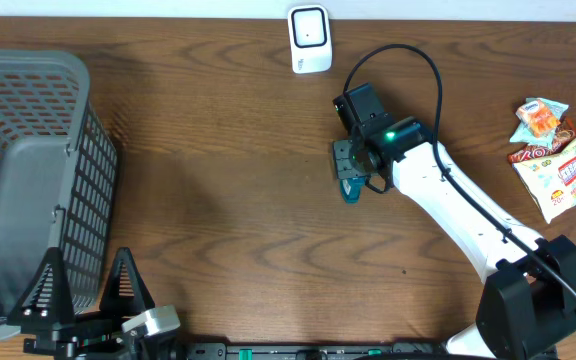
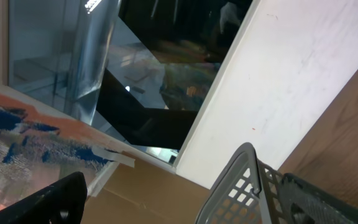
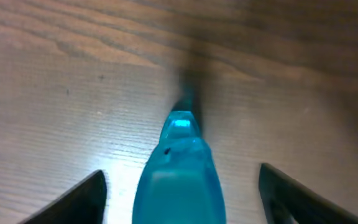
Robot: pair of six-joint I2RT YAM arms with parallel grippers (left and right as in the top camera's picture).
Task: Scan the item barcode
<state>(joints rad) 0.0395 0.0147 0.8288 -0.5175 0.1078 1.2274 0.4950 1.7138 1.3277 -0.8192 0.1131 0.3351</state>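
Item, teal packet: lying on your desk at frame centre, below the white scanner; your right claw is straddling it, released, fingers clear on both sides; your left claw, lower left, is gaping wide, empty.

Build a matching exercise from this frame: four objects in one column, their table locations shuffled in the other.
Things:
1. basket
2. scanner
3. teal item
4. snack packets

Places:
A. right edge of the table
B. between the open fingers of the right gripper, untouched
C. left edge of the table
D. far edge from the robot, near the centre

Pairs: 1-C, 2-D, 3-B, 4-A
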